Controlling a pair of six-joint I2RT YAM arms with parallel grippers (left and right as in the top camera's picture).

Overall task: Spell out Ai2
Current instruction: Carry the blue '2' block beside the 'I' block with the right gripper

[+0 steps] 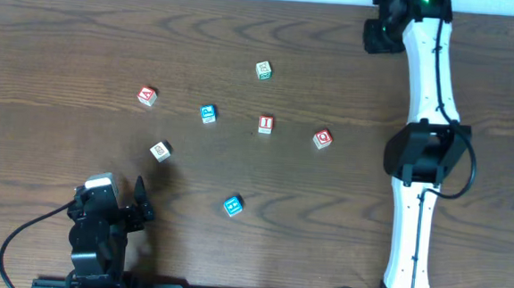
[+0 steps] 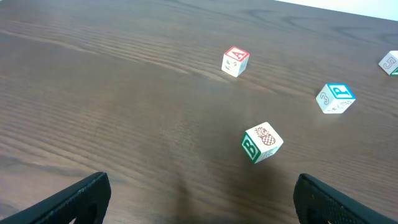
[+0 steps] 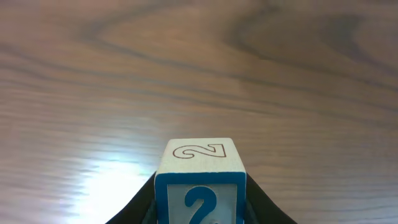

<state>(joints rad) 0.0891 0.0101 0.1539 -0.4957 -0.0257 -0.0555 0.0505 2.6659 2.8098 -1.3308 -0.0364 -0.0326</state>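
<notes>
Block 2 between right jaws, left jaws apart

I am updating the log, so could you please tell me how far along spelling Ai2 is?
Done: nothing is lined up yet. In hand: the right gripper is shut on the 2 block. To do: the A block and I block sit apart, untouched; the left gripper is open.

Glossy wood-grain table, painted 2 block
</notes>
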